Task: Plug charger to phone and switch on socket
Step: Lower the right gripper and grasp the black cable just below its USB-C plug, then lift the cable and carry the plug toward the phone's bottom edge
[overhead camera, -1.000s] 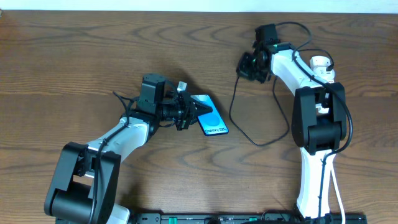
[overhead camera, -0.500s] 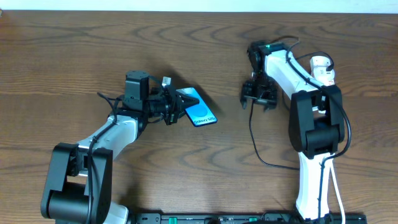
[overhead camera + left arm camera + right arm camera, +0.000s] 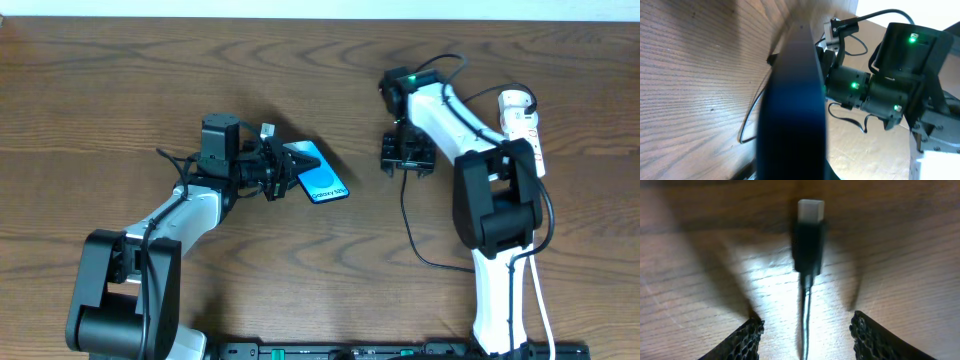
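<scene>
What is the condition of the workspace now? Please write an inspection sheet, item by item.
Surface: brown wooden table, wood grain visible.
Job's things: slim blue-screen smartphone held tilted; thin black charger cable lying on table, connector unplugged; narrow white power strip beside right arm.
Clutter: nothing seen.
Grippers: left tool shut on smartphone; right tool open, astride cable.
Cables: black robot cable looping over right arm.
Surroundings: white strip beyond far edge.
</scene>
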`<action>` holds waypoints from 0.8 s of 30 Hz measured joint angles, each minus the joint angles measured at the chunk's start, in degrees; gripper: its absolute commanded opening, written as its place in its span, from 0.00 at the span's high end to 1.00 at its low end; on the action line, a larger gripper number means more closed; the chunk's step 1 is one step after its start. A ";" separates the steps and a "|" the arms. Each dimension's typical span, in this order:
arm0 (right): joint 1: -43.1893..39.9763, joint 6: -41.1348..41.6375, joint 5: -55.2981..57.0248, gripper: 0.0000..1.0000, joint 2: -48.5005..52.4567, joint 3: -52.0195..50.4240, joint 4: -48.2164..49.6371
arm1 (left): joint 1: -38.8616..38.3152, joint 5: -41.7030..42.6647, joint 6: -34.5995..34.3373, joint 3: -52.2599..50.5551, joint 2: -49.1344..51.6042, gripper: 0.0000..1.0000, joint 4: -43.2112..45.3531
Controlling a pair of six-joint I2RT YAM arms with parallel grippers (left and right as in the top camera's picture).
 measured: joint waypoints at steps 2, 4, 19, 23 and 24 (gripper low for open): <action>1.11 -0.02 1.84 0.43 -0.15 -0.11 0.44 | 0.00 0.00 0.00 0.00 0.00 0.93 0.02; 2.05 -0.02 3.06 0.50 -0.31 -0.24 1.44 | 0.00 -0.02 0.00 0.00 0.00 0.93 0.02; 3.65 -0.74 2.36 0.80 -0.35 -0.42 4.37 | 0.00 -0.02 0.00 0.00 0.00 0.93 0.02; 3.76 -3.58 2.16 0.81 -0.35 -0.44 4.66 | 0.00 -0.02 0.00 0.00 0.00 0.93 0.02; 3.74 -4.42 2.16 0.81 -0.35 -0.44 4.68 | 0.00 0.00 0.00 0.00 0.00 0.93 0.02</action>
